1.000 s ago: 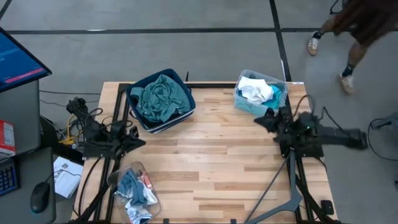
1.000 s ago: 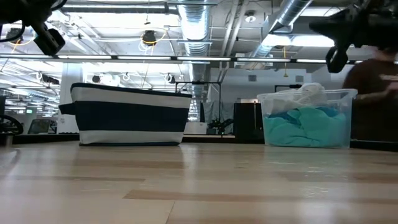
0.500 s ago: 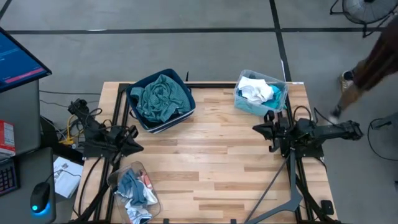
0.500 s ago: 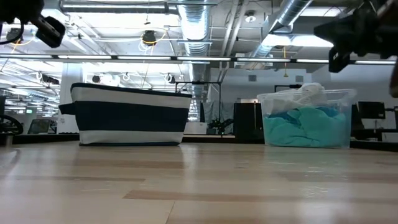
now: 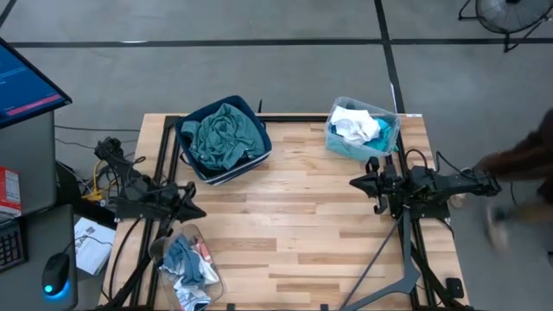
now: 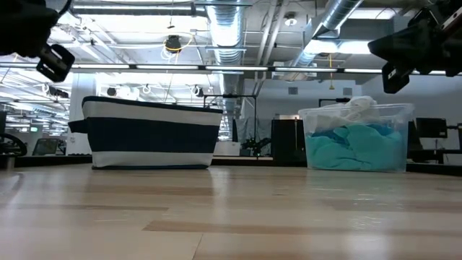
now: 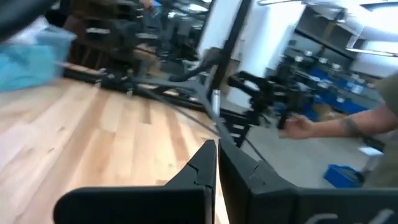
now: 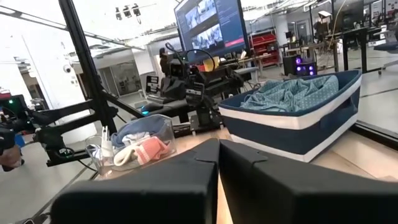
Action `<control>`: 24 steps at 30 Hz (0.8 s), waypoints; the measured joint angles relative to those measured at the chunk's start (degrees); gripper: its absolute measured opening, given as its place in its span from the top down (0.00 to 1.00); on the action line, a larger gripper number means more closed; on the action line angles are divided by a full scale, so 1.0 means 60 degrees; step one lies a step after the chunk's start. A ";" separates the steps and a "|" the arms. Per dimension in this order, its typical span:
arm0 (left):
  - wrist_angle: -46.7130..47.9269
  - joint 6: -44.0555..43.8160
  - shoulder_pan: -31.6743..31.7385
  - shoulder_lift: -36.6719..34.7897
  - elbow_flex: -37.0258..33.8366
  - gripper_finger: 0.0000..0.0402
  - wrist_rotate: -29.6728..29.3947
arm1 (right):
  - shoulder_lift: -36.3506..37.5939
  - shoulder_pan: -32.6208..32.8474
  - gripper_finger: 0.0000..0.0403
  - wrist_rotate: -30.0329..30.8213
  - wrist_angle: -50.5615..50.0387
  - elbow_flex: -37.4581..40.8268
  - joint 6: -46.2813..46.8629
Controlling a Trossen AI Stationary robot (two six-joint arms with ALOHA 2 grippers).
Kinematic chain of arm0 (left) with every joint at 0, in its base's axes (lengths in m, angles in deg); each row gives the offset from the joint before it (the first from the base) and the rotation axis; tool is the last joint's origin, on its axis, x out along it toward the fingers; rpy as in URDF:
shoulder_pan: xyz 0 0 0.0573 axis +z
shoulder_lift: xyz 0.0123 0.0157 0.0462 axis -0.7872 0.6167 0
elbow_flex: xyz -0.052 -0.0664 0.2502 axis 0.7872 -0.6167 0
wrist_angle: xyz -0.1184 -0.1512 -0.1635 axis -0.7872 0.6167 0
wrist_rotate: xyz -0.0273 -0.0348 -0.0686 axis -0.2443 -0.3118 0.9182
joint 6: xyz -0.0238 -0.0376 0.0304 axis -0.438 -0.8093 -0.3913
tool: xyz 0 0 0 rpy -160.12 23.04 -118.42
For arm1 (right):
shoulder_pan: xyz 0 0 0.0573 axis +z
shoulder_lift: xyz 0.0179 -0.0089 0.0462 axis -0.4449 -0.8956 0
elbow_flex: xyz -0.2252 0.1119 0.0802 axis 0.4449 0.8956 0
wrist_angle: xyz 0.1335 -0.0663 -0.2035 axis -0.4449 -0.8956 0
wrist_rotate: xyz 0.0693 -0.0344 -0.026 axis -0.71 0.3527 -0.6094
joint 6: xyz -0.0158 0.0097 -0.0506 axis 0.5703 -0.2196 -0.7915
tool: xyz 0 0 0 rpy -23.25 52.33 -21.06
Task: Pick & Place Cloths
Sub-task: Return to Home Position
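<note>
Left gripper [image 5: 199,211] and right gripper [image 5: 353,181] hang at opposite table [image 5: 294,233] edges, both closed, empty. Fold back slowly, clear of the tub [image 5: 395,123].

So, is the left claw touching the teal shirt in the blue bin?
Apart. The high view shows bare table between the left claw and the blue bin holding the teal shirt.

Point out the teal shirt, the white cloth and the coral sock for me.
teal shirt [image 5: 223,136]: high view, crumpled middle.
white cloth [image 5: 352,126]: high view, top fold.
coral sock [image 8: 151,149]: right wrist view, its middle.
</note>
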 joint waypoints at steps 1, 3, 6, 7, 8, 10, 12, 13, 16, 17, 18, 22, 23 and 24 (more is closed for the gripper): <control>-0.0093 0.0158 0.0000 0.0055 -0.0030 1.00 0.0193 | 0.0000 0.0000 0.97 0.0000 0.0004 0.0000 0.0000; -0.0170 0.0400 0.0004 0.0013 -0.0064 1.00 0.0812 | -0.0004 0.0000 0.97 0.0000 0.0000 0.0000 0.0000; -0.0078 0.0176 0.0025 -0.0027 -0.0083 1.00 0.2928 | -0.0004 0.0000 0.97 0.0000 -0.0041 0.0000 0.0000; -0.0053 0.0033 0.0025 -0.0027 -0.0084 1.00 0.3871 | -0.0004 0.0000 0.97 0.0000 -0.0041 0.0004 0.0000; -0.0001 -0.0014 0.0025 -0.0027 -0.0092 1.00 0.4715 | -0.0004 0.0000 0.97 0.0000 -0.0037 0.0004 0.0000; 0.0005 0.0206 0.0025 -0.0014 -0.0159 1.00 0.5778 | -0.0004 0.0000 0.97 0.0000 -0.0038 0.0004 0.0000; -0.0016 0.0698 0.0022 0.0162 -0.0156 1.00 0.6020 | -0.0004 0.0000 0.97 0.0000 -0.0037 0.0004 0.0000; -0.0023 0.0909 0.0022 0.0262 -0.0156 1.00 0.6088 | -0.0004 0.0000 0.97 -0.0004 -0.0039 0.0004 0.0000; -0.0024 0.1350 0.0024 0.0509 -0.0156 1.00 0.6155 | -0.0004 0.0000 0.97 -0.0003 -0.0039 0.0007 0.0000; -0.0027 0.1293 0.0025 0.0593 -0.0156 1.00 0.6161 | -0.0004 0.0000 0.97 -0.0001 -0.0036 0.0007 0.0000; -0.0024 0.0953 0.0022 0.0678 -0.0156 1.00 0.6172 | -0.0004 0.0000 0.97 -0.0002 -0.0036 0.0007 0.0000; -0.0091 -0.0625 0.0018 0.1016 -0.0156 1.00 0.6233 | -0.0004 0.0000 0.96 -0.0004 -0.0036 0.0007 0.0000; -0.0124 -0.0649 0.0018 0.1104 -0.0162 1.00 0.6242 | -0.0004 0.0000 0.96 -0.0003 -0.0036 0.0007 0.0000; -0.0135 -0.0640 0.0018 0.1167 -0.0163 1.00 0.6244 | -0.0004 0.0000 0.96 -0.0004 -0.0036 0.0011 0.0000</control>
